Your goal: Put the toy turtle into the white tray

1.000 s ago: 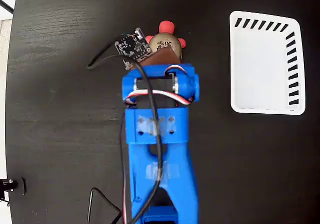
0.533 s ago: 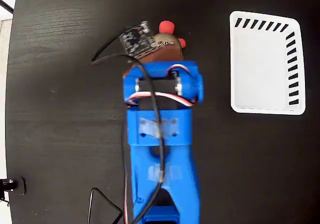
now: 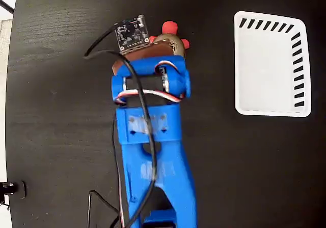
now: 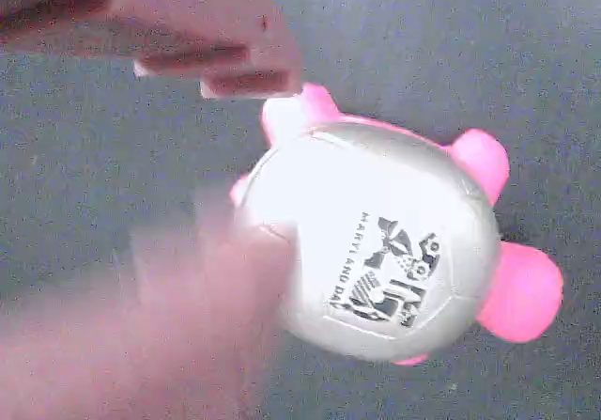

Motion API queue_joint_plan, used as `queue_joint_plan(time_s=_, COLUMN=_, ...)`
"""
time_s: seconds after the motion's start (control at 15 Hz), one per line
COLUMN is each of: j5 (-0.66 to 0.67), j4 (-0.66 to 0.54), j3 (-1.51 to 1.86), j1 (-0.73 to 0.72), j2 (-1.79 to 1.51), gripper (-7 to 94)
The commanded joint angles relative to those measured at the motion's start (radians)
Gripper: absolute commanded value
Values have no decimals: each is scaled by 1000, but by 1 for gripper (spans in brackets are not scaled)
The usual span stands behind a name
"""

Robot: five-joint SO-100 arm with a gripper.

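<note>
**Arm swings left over the turtle**

Since 1 second ago the blue arm has shifted leftward above the toy turtle, which stays near the table's far edge. The gripper looks spread, 1 finger above and 1 blurred against the shell, so the grasp seems unfinished. Count: 1 turtle, 1 white tray near the right edge, empty.

toy turtle shell: "maryland"
</note>
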State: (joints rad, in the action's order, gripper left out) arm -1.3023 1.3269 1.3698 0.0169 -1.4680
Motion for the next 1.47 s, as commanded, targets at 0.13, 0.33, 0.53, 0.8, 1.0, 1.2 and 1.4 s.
queue_joint_plan(time_s=0.13, j5=-89, j4=-21, j3=-17, j1=-8, j2=15, gripper=39)
queue_joint_plan(time_s=0.33, j5=-146, j4=-52, j3=2, j1=-3, j2=40, gripper=47)
queue_joint_plan(time_s=0.53, j5=-235, j4=-60, j3=2, j1=3, j2=54, gripper=52)
queue_joint_plan(time_s=0.8, j5=-282, j4=-80, j3=2, j1=21, j2=86, gripper=59)
queue_joint_plan(time_s=1.0, j5=-333, j4=-100, j3=-6, j1=20, j2=117, gripper=59)
queue_joint_plan(time_s=1.2, j5=-339, j4=-124, j3=-15, j1=15, j2=147, gripper=59)
queue_joint_plan(time_s=1.4, j5=-344, j4=-147, j3=-6, j1=5, j2=176, gripper=59)
